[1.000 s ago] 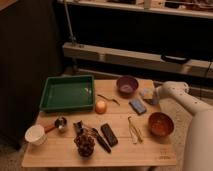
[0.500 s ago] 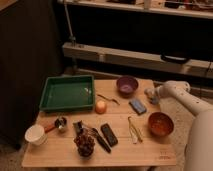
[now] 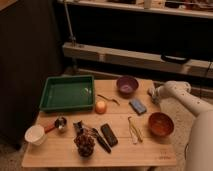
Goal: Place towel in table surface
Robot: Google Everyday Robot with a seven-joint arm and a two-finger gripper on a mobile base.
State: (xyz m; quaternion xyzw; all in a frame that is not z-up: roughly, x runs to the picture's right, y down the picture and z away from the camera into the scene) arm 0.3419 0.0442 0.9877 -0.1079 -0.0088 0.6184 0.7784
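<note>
Between the earlier frames and this one, your arm had eased a little toward the right edge of the tabletop; nothing on the table had shifted.

From the single camera view, the gripper [image 3: 153,93] sat at the right edge of the table surface [image 3: 150,150], near the far right corner, with its fingers pressed together. A small pale bundle at its tip was probably the towel [image 3: 151,91], pinched there, though the view was too dim for you to be sure. It looked low, close to the wood, just right of the purple bowl [image 3: 127,85] and beyond the blue block [image 3: 137,106].

By that reading, the carrying was nearly done: what remained was to set the cloth down on bare wood and let go.

You had a light plank tabletop, crowded: a green tray [image 3: 67,93] at the far left corner, an orange candle [image 3: 101,106] mid-table, a brown bowl [image 3: 160,124] toward the right edge, a white cup [image 3: 35,134] at the near left. Behind it ran a dark wall with a pale rail [image 3: 135,57].
</note>
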